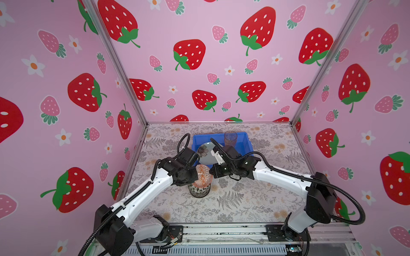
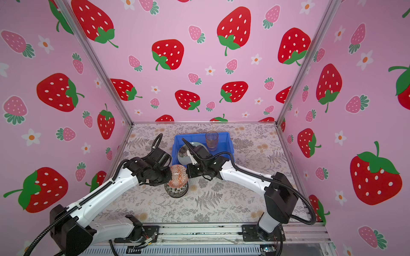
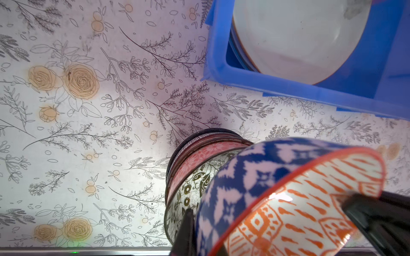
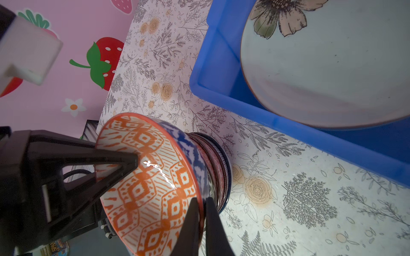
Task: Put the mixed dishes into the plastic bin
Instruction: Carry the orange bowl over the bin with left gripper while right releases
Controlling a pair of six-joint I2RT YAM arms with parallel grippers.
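An orange-patterned bowl [image 1: 203,175] [image 2: 178,175] with a blue-and-white outside [image 3: 244,177] [image 4: 150,177] sits tilted on top of a bowl stack. Under it are a pink-red bowl [image 3: 195,159] and a black-floral bowl [image 1: 199,191] [image 2: 176,191] [image 3: 190,195]. My left gripper [image 1: 194,174] [image 2: 169,176] [image 3: 199,235] is shut on the orange bowl's left rim. On the opposite rim my right gripper [image 1: 211,171] [image 2: 188,172] [image 4: 200,201] is also shut. Behind them the blue plastic bin [image 1: 244,135] [image 2: 224,135] [image 3: 221,73] [image 4: 221,93] holds a pale green flower plate [image 1: 206,153] [image 2: 184,156] [image 3: 299,33] [image 4: 332,66] and a clear tumbler [image 1: 230,138] [image 2: 211,140].
The floral tablecloth [image 1: 244,199] [image 2: 221,204] is bare in front of and to the right of the stack. Strawberry-print walls [image 1: 199,55] close in the back and both sides. The bin's near wall stands a short way behind the bowl stack.
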